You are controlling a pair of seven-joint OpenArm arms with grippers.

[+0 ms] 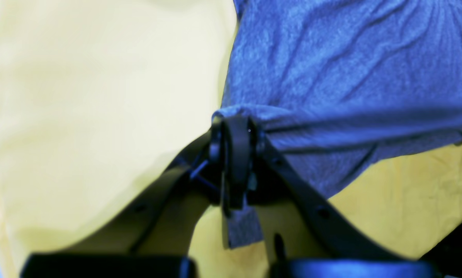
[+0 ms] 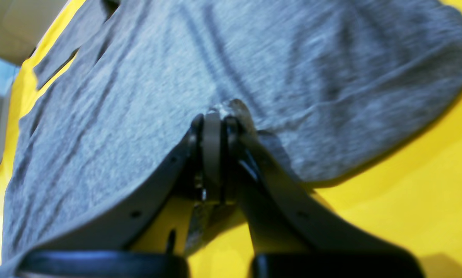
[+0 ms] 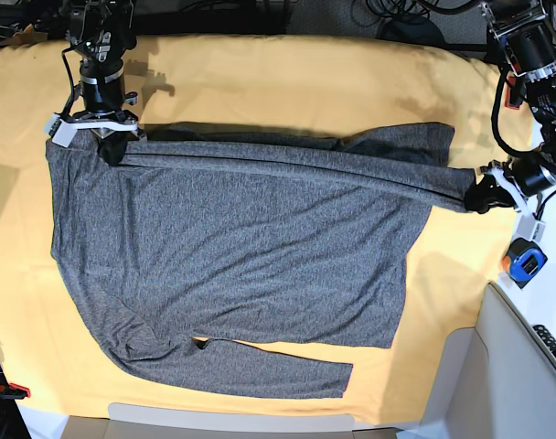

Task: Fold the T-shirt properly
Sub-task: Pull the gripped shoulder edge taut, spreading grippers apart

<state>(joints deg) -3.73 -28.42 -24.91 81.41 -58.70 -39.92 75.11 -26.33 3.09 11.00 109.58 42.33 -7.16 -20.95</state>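
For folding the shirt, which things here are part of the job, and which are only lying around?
Part of the job:
- T-shirt, grey, spread out
- left pincer, shut on its edge
- right pincer, shut on the far edge

Only lying around:
- yellow cloth sheet under the shirt
- small orange and blue device beside the sheet

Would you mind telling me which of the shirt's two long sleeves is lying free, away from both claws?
The sleeve along the near edge of the T-shirt, flat on the yellow cloth. The other sleeve lies at the far edge, just behind the taut fold.
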